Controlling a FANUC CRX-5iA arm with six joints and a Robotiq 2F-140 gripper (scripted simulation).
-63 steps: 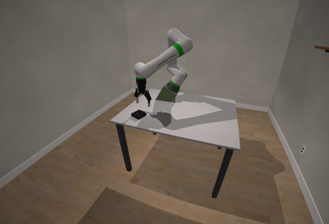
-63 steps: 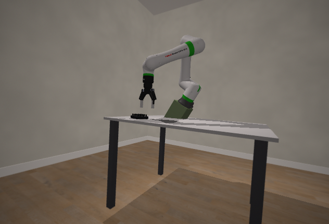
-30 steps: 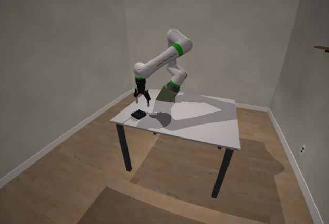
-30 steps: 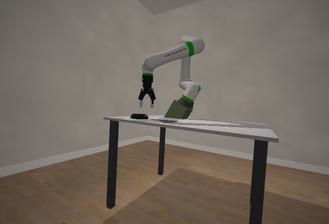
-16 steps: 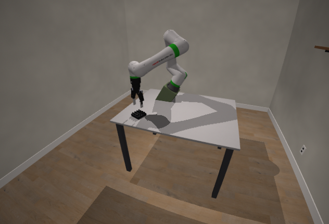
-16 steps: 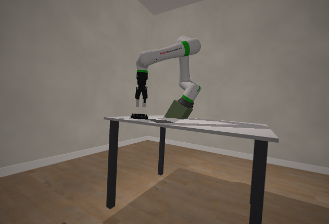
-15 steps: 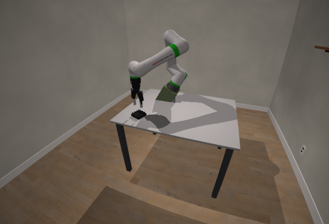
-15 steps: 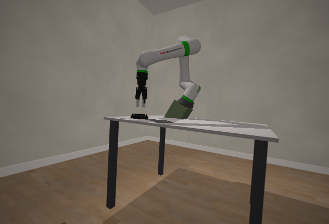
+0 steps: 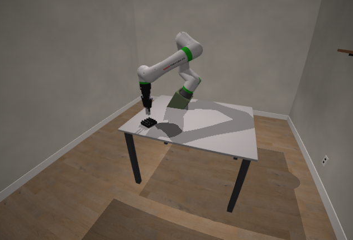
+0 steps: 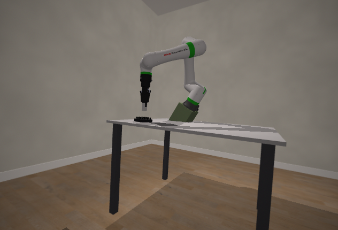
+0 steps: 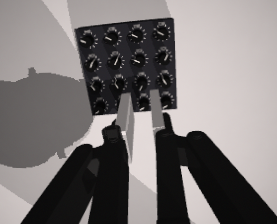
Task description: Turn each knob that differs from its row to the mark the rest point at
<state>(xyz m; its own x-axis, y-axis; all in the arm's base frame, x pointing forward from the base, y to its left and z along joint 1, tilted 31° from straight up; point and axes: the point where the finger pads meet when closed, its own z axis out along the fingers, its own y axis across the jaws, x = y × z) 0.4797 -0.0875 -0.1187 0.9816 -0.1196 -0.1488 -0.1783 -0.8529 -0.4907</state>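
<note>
A: Where is the box sitting?

B: Box is resting flat on the desk, near its corner, at about 9 o'clock from the arm's green base.

A: And the tool?

B: Tool is hanging above the box, clear of the knobs, pointing down. Fingers are standing narrow, nearly together, gripping nothing. In the wrist view they are overlapping the box's 6 o'clock row.
</note>
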